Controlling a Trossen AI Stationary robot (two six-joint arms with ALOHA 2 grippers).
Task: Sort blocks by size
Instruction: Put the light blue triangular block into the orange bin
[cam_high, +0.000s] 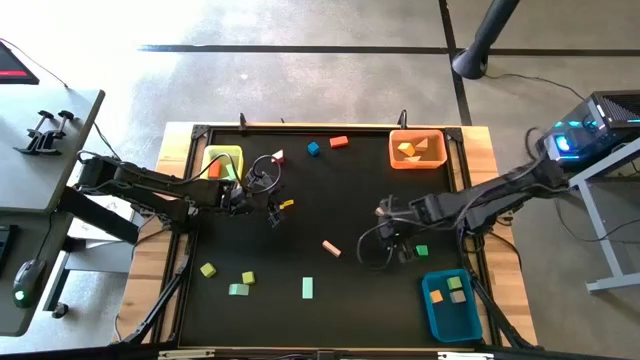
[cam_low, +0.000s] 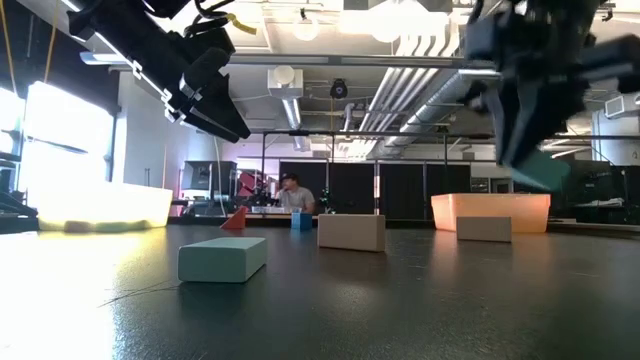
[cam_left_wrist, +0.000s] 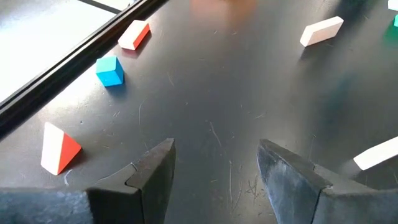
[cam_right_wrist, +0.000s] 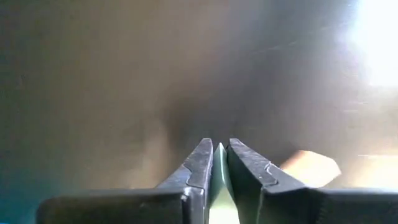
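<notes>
My right gripper (cam_high: 400, 245) hangs over the table's right middle, shut on a small pale mint block (cam_high: 421, 250). The low view shows that block (cam_low: 545, 170) in the air. My left gripper (cam_high: 275, 212) is open and empty above the table's left middle; its fingers (cam_left_wrist: 155, 168) stand apart over bare table. Loose blocks lie flat on the table: a blue cube (cam_left_wrist: 110, 70), a red-and-white wedge (cam_left_wrist: 59, 149), a red-and-white bar (cam_left_wrist: 135, 35), a tan bar (cam_high: 331, 248) and a mint bar (cam_high: 307, 288). My right gripper pinches the pale mint block between its two fingers; only a thin pale-green face (cam_right_wrist: 217, 171) shows between them. The fingers come from above, pointing down. The block (cam_low: 545, 170) is lifted clear of the table, below the fingers.
A yellow bin (cam_high: 222, 160) stands at the far left, an orange bin (cam_high: 417, 148) at the far right and a blue bin (cam_high: 450, 305) at the near right, each with blocks in it. Yellow-green, yellow and mint blocks (cam_high: 238, 290) lie near left.
</notes>
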